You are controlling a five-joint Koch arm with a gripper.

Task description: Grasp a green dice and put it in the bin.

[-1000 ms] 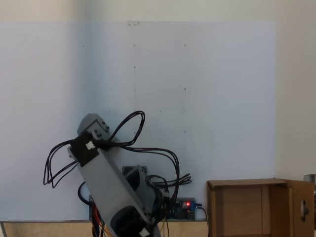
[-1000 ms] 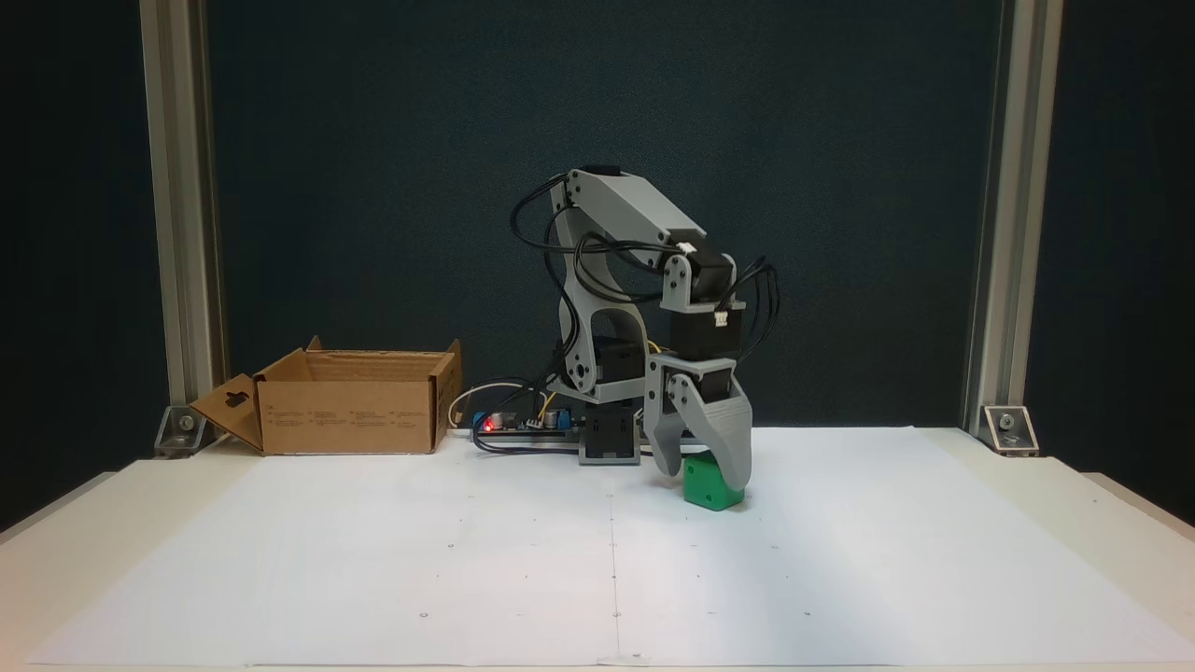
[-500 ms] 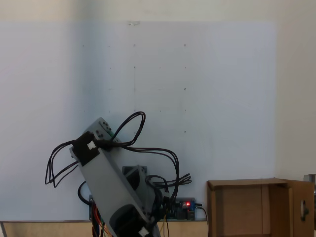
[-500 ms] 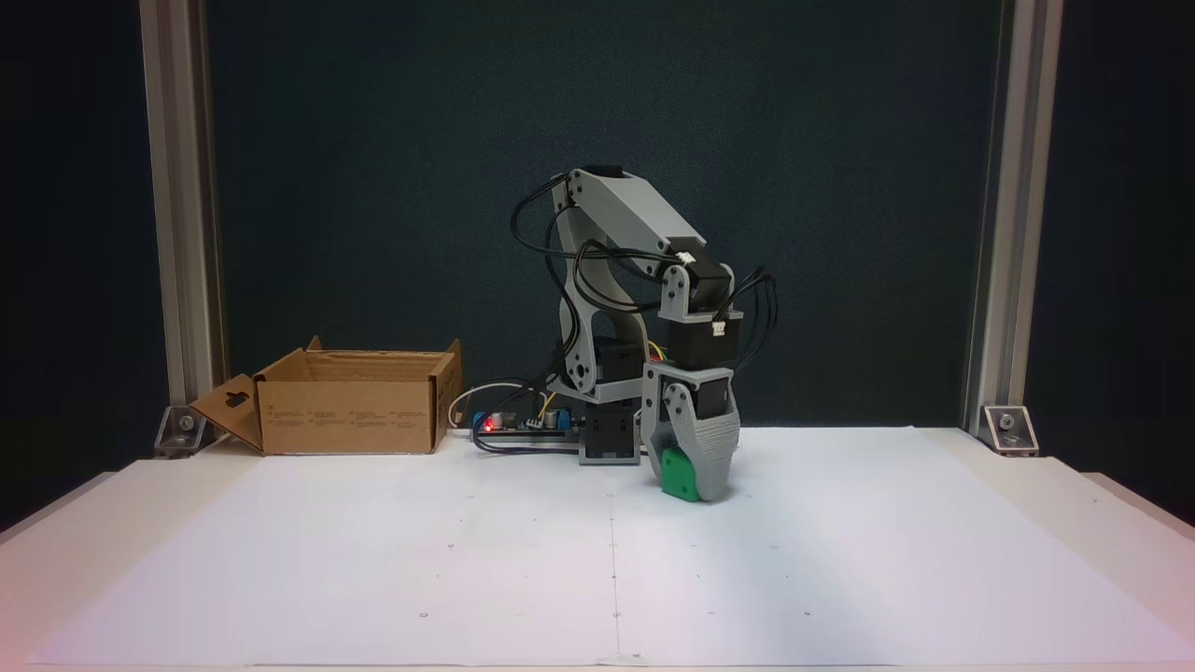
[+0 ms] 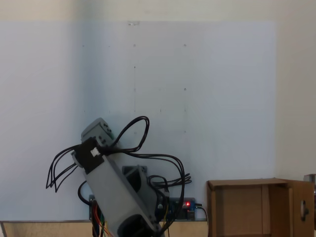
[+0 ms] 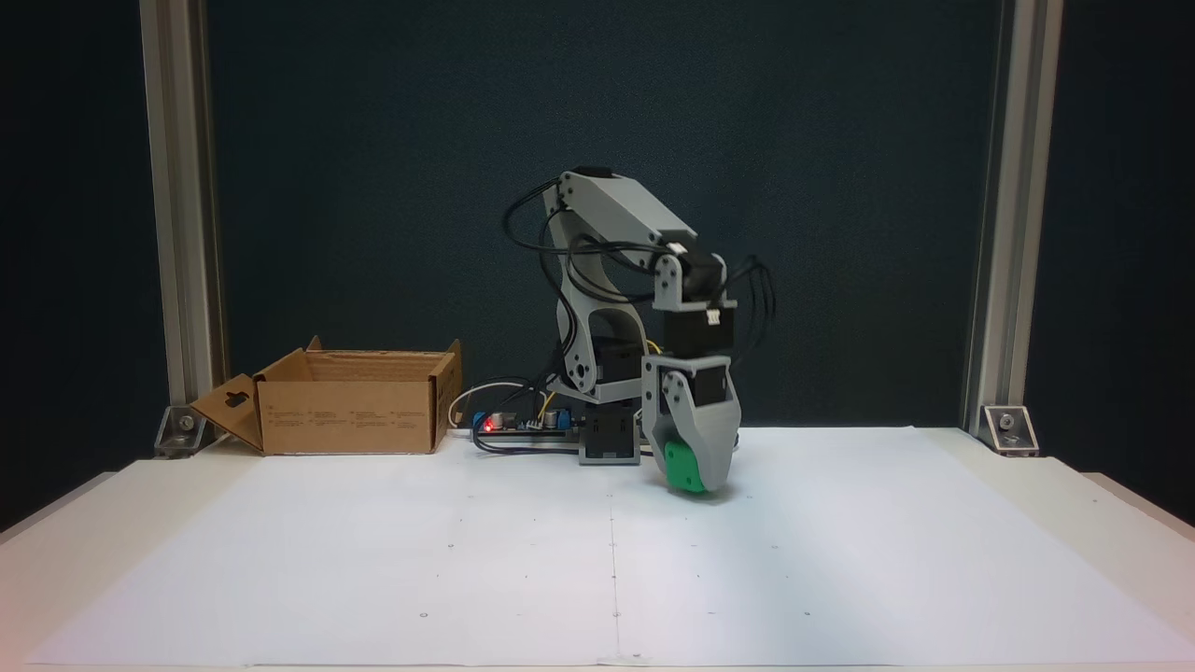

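- Nearest in a fixed view, a big white paper sheet [image 6: 607,560] covers the bench [image 6: 1134,509], its front part bare except for a few tiny dots.
- Further in, the gripper [image 6: 688,478] points straight down, its tip right at the paper. Whether it touches the sheet I cannot tell.
- The gripper is clamped on the green dice [image 6: 684,466]; the dice sits between the grey jaws low in the gripper, and its left face shows.
- Above the gripper the grey arm [image 6: 625,210] bends over from its base [image 6: 609,439], with black cables [image 6: 758,299] looping at the wrist.
- Beside the base, on its left in this view, a small circuit board with 1 red light [image 6: 487,427] lies on the bench.
- Well to the left of the arm in that view stands the bin [image 6: 350,411], a brown cardboard box, open at the top, with 1 flap [image 6: 229,411] hanging out on its left side. It is far apart from the dice.
- Behind everything are 2 metal posts [image 6: 177,215] and a dark backdrop.
- In a fixed view from above, the arm's grey link [image 5: 116,190] fills the lower left, the bin [image 5: 247,207] sits at lower right, and the red light [image 5: 187,204] glows between them.
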